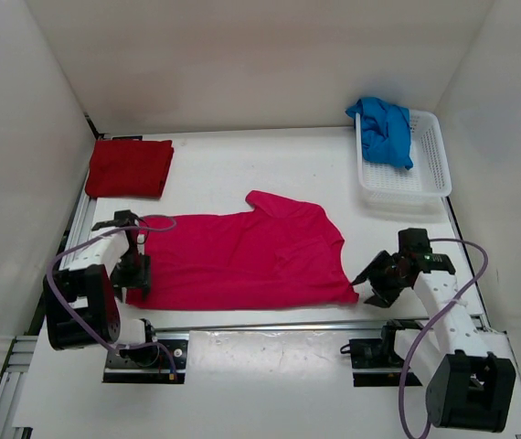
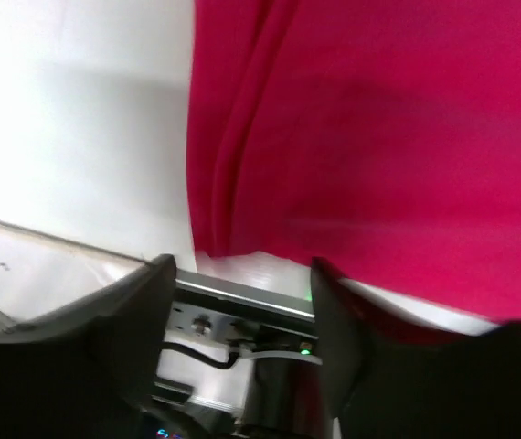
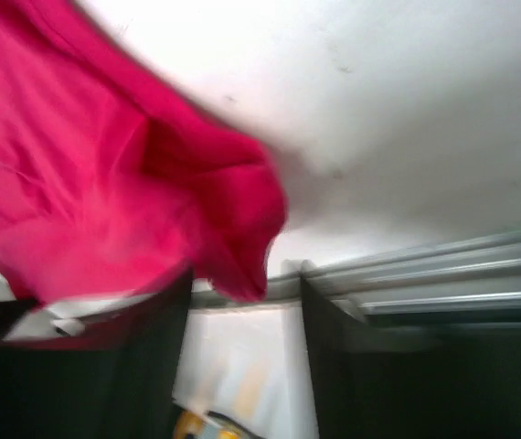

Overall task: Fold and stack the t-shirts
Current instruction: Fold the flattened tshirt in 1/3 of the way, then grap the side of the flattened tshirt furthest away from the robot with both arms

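Observation:
A pink-magenta t-shirt (image 1: 242,256) lies spread flat mid-table. My left gripper (image 1: 136,273) sits at its near left corner; in the left wrist view it (image 2: 242,306) is open, with the shirt's hem (image 2: 352,137) just beyond the fingertips. My right gripper (image 1: 368,280) sits at the shirt's near right corner; in the right wrist view it (image 3: 242,320) is open, and a shirt corner (image 3: 233,238) lies at the mouth of the jaws, not pinched. A dark red t-shirt (image 1: 129,167) lies folded at the back left. A blue t-shirt (image 1: 384,131) is bunched in the basket.
A white mesh basket (image 1: 425,174) stands at the back right. An aluminium rail (image 1: 279,323) runs along the table's near edge just in front of the pink shirt. White walls enclose the left, back and right sides.

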Action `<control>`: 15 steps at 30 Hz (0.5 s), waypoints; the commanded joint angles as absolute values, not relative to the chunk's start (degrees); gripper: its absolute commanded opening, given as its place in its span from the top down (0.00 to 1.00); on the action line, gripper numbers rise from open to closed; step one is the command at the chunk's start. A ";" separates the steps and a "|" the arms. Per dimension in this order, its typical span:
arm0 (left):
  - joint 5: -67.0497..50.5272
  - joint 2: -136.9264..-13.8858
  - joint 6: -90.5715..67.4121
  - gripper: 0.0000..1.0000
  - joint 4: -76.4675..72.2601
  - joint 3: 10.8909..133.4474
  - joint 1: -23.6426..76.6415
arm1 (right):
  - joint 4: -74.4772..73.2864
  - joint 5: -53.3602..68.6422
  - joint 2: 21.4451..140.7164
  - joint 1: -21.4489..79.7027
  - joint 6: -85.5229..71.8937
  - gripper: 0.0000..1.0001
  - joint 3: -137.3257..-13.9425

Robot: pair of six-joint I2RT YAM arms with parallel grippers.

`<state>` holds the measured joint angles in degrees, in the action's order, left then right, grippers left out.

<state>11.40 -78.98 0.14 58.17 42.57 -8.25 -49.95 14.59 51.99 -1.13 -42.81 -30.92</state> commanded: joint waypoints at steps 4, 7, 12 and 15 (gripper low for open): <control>18.89 -77.17 0.00 0.14 58.27 42.88 -9.49 | -54.76 7.92 51.50 0.34 -45.70 0.28 -35.23; 18.64 -76.03 0.00 0.11 55.90 51.74 -10.02 | -50.74 5.45 53.86 5.52 -44.40 0.28 -44.53; 7.05 -81.02 0.00 0.07 51.42 65.37 -10.72 | -52.98 -2.01 80.81 21.77 -29.74 0.24 -70.69; 2.47 -92.15 0.00 0.05 50.89 74.58 -11.77 | -58.96 -4.82 101.73 28.20 -21.29 0.20 -103.14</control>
<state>9.56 -84.07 0.03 53.06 69.30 -10.81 -55.66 0.23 89.56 23.29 -32.32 -84.14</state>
